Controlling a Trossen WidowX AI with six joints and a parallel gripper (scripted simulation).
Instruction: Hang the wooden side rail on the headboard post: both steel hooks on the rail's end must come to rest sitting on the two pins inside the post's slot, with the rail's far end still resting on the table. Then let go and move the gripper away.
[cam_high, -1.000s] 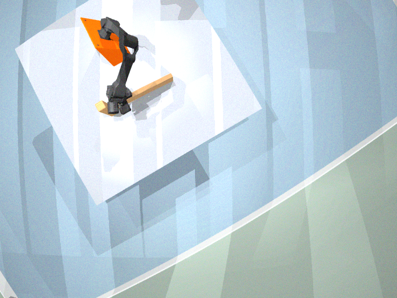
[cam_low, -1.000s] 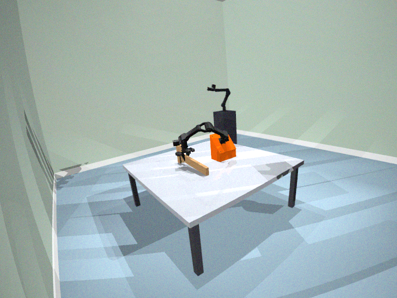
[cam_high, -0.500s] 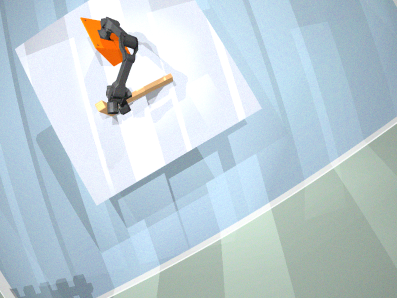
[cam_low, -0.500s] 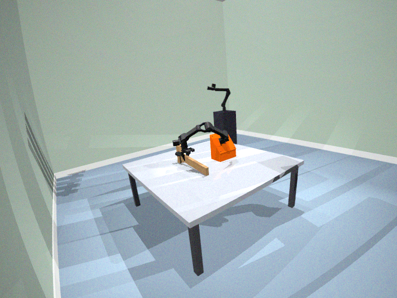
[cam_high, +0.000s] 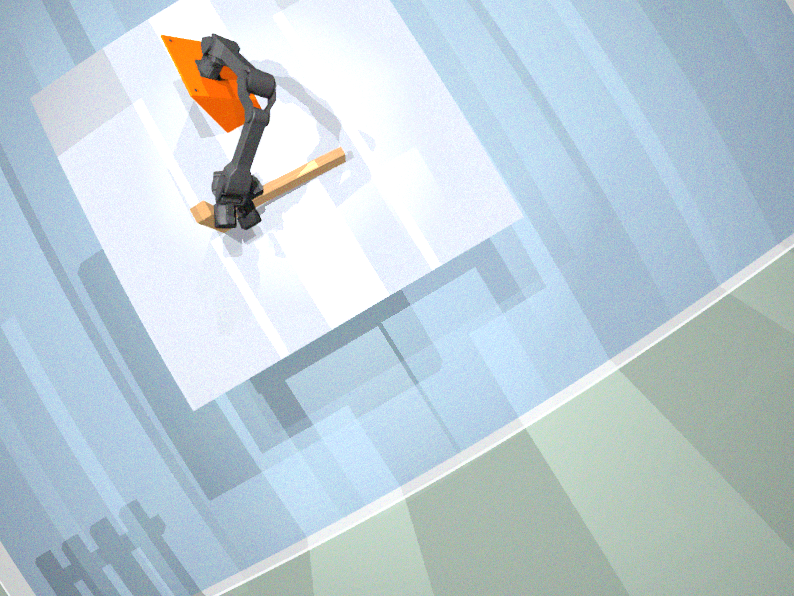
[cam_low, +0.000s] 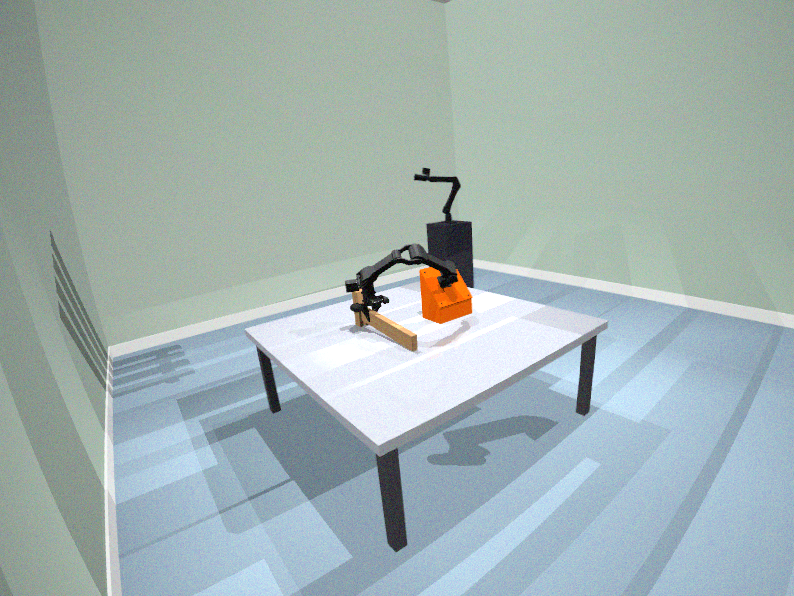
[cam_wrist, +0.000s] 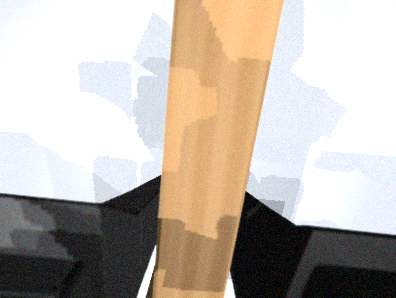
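The wooden side rail (cam_high: 302, 175) (cam_low: 394, 330) (cam_wrist: 215, 130) runs from my gripper to its far end, which is low at the table top; whether it touches cannot be told. My gripper (cam_high: 237, 216) (cam_low: 367, 313) (cam_wrist: 196, 180) is shut on the rail near its post-side end, with a dark finger on each side of the wood. The headboard post (cam_high: 203, 211) (cam_low: 357, 298) stands upright just beyond the gripper, at the rail's near end. The steel hooks, the slot and the pins are hidden behind the gripper or too small to see, so whether they meet cannot be told.
The white table (cam_high: 359, 256) (cam_low: 448, 384) bears the post, the rail, the orange block and my arm. An orange sloped block (cam_high: 221, 109) (cam_low: 436, 304) stands under and beside the arm's base (cam_high: 210, 67) (cam_low: 447, 280). In the exterior view a second dark arm (cam_low: 454, 192) stands on a black pedestal (cam_low: 449, 243) behind the table.
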